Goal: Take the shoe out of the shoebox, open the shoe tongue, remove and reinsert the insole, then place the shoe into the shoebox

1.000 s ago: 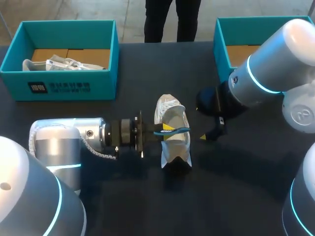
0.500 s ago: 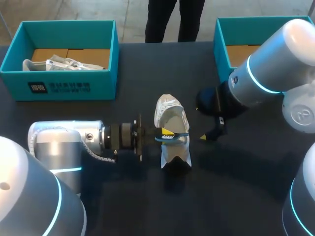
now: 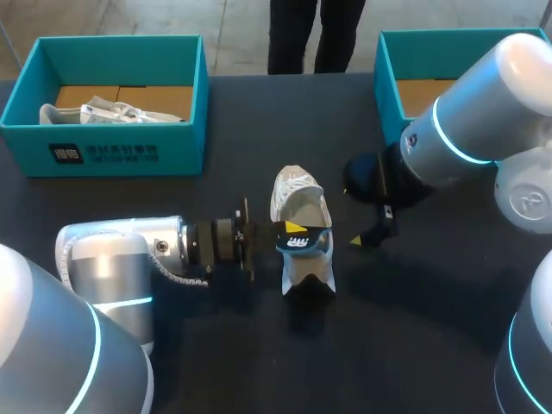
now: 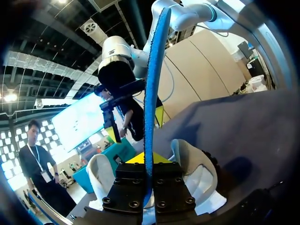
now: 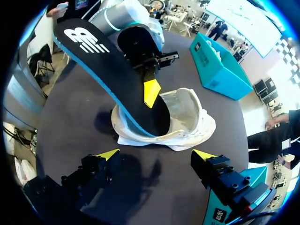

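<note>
A white shoe (image 3: 301,205) lies mid-table, its opening facing my right wrist camera (image 5: 187,119). My left gripper (image 3: 291,231) is shut on a black insole (image 3: 299,244) with a blue edge. The insole (image 5: 110,70) slants up out of the shoe, its lower end inside the opening. From the left wrist the insole (image 4: 151,93) shows edge-on between the fingers (image 4: 146,164), above the shoe (image 4: 199,171). To the right of the shoe my right gripper (image 3: 369,235) hangs open and holds nothing; its fingertips (image 5: 108,153) stand wide apart just short of the shoe.
A teal shoebox (image 3: 103,151) at the back left holds another white shoe (image 3: 112,112); the same box (image 5: 220,70) shows beyond the shoe in the right wrist view. A second teal shoebox (image 3: 390,69) stands at the back right, partly behind my right arm.
My left gripper has turned the insole, so its printed face now shows from above instead of its thin edge. The right arm has not moved.
</note>
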